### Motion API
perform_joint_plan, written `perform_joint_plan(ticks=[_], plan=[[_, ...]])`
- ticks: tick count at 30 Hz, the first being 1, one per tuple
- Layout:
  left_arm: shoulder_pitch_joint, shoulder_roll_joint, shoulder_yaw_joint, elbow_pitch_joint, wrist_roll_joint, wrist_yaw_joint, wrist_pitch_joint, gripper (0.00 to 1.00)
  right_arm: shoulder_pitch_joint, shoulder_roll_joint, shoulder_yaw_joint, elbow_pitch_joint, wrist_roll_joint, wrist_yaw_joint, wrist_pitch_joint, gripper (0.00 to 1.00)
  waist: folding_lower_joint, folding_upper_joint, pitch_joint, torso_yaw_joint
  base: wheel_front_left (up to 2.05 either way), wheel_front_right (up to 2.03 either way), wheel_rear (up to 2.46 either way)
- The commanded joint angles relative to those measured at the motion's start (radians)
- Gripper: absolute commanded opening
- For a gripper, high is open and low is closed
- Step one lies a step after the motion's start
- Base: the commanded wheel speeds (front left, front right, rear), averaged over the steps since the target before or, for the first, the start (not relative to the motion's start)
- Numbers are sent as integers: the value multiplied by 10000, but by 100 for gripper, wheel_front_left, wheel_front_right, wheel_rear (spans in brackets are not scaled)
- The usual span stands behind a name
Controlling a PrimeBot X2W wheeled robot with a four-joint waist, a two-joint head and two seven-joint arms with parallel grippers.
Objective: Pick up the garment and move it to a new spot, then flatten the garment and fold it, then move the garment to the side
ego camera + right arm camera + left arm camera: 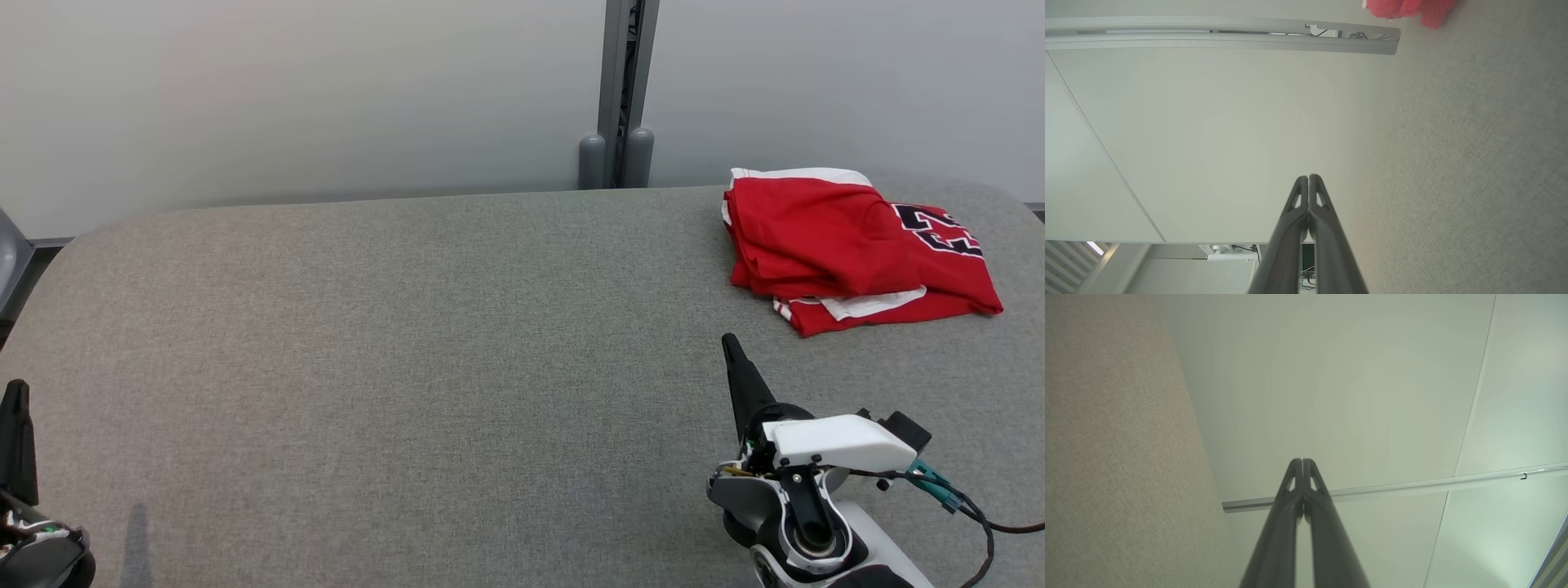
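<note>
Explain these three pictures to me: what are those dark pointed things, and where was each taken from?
This is a two-armed robot. The wide picture comes from a camera on its head, looking down at a grey fabric-covered table. The dark pointed things are its claws: the left claw at lower left, the right claw at lower right. The other two pictures come from wrist cameras, each looking along its claw's two long fingers. Both claws are shut and hold nothing. A folded red garment with white trim and dark lettering lies at the table's far right, apart from both claws.
</note>
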Motion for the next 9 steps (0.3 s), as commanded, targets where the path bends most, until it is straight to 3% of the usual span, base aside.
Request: perform_joint_plan(ticks=[1, 9], plan=[[-27, 39, -11, -9, -55, -51, -31, 0, -56, -57, -34, -4, 31, 22, -28, 0, 0, 0, 0, 0, 0, 0, 0], [-25, 42, -17, -9, -61, -51, -28, 0, -56, -57, -32, -5, 31, 22, -29, 0, 0, 0, 0, 0, 0, 0, 0]])
